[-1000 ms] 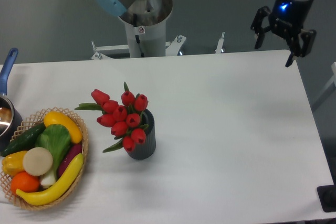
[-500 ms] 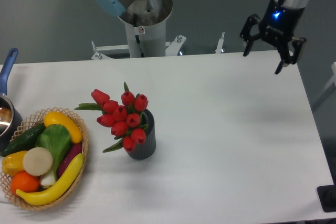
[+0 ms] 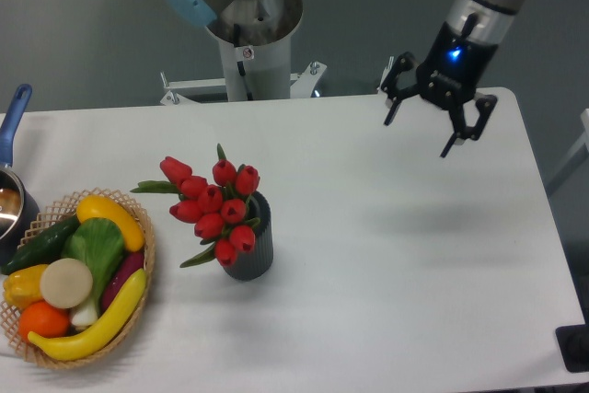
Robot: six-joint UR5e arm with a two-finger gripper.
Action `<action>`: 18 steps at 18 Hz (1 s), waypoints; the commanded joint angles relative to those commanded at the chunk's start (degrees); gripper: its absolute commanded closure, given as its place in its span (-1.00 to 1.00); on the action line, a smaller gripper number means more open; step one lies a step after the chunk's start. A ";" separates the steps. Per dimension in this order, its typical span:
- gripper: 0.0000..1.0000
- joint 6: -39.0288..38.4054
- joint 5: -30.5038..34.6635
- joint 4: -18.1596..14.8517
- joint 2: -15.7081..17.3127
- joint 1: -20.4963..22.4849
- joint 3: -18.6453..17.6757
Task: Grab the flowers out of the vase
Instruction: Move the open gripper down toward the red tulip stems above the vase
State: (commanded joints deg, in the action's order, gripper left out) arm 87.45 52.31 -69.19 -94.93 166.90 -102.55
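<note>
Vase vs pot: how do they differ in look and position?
The vase is a dark grey ribbed cylinder with no handle; the pot is metal with a blue handle. The vase stands fully in view near the table's middle; the pot is cut off by the left edge. The vase holds flowers; the pot's contents are unclear. Both sit on the table.

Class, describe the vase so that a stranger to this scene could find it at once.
On the white table, look right of the woven basket of fruit and vegetables. There stands a small dark grey ribbed cylindrical vase. It alone holds a bunch of red tulips.
</note>
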 joint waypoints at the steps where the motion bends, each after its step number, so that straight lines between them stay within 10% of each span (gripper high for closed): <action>1: -1.00 -0.44 -1.76 1.41 0.36 -0.35 -0.89; 18: -1.00 0.35 -13.81 2.74 -0.08 -11.25 -5.38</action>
State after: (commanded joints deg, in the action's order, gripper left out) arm 87.80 38.50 -66.45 -95.01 155.66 -107.93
